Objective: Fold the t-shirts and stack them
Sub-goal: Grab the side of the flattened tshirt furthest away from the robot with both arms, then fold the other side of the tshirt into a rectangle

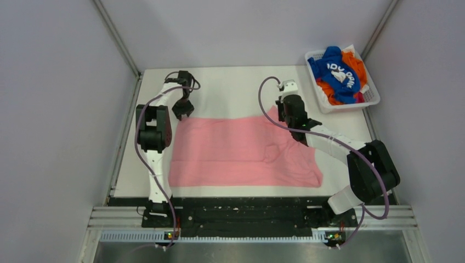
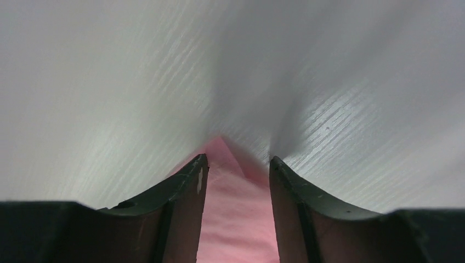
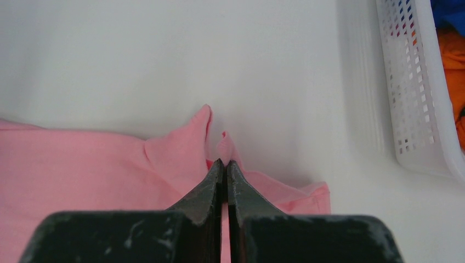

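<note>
The light pink t-shirt (image 1: 241, 150) lies spread across the middle of the white table. My left gripper (image 1: 182, 112) is open, its jaws straddling the shirt's far left corner; pink cloth (image 2: 236, 219) shows between the fingers in the left wrist view. My right gripper (image 1: 286, 121) is shut on a pinched fold at the shirt's far right edge, where the cloth (image 3: 82, 170) bunches into small peaks just ahead of the fingertips (image 3: 214, 175). The royal blue t-shirt (image 1: 334, 71) with white lettering and the orange t-shirt (image 1: 353, 63) lie crumpled in the basket.
The white slatted basket (image 1: 373, 96) stands at the far right corner of the table; it also shows in the right wrist view (image 3: 417, 82). Grey walls enclose the table on the left, back and right.
</note>
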You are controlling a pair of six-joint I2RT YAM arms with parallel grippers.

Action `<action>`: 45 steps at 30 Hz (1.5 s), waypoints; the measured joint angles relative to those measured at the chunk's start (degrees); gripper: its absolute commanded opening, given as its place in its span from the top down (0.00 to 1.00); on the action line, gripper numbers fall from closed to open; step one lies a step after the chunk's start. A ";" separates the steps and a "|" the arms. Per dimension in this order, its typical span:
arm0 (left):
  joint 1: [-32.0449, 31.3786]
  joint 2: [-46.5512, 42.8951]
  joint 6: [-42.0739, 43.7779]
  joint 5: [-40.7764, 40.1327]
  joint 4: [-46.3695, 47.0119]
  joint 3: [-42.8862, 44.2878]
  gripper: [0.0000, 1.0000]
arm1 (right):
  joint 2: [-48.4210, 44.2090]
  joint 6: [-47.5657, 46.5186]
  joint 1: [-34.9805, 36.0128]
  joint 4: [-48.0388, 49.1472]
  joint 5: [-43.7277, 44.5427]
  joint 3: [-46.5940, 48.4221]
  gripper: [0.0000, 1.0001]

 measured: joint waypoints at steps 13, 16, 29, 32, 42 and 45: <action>-0.02 -1.49 -0.68 -1.36 -2.62 -3.21 1.00 | 0.00 0.00 0.00 0.07 0.26 -0.02 1.00; -0.11 -3.08 -0.70 -1.68 -2.78 -5.40 1.00 | -0.13 -0.02 0.00 0.02 0.26 -0.04 1.00; -2.43 -23.50 -2.16 -2.43 0.85 -22.86 1.00 | -13.11 1.86 1.18 -3.69 0.70 -5.55 1.00; -2.95 -27.63 -2.58 -2.45 1.64 -26.47 1.00 | -16.68 3.23 3.04 -6.93 2.78 -6.80 1.00; -4.57 -37.53 -4.79 -2.45 3.69 -39.54 1.00 | -27.12 14.43 7.91 -23.52 9.86 -10.29 1.00; -5.11 -40.74 -5.75 -2.36 4.42 -43.45 1.00 | -28.41 17.46 10.25 -29.20 13.07 -10.71 1.00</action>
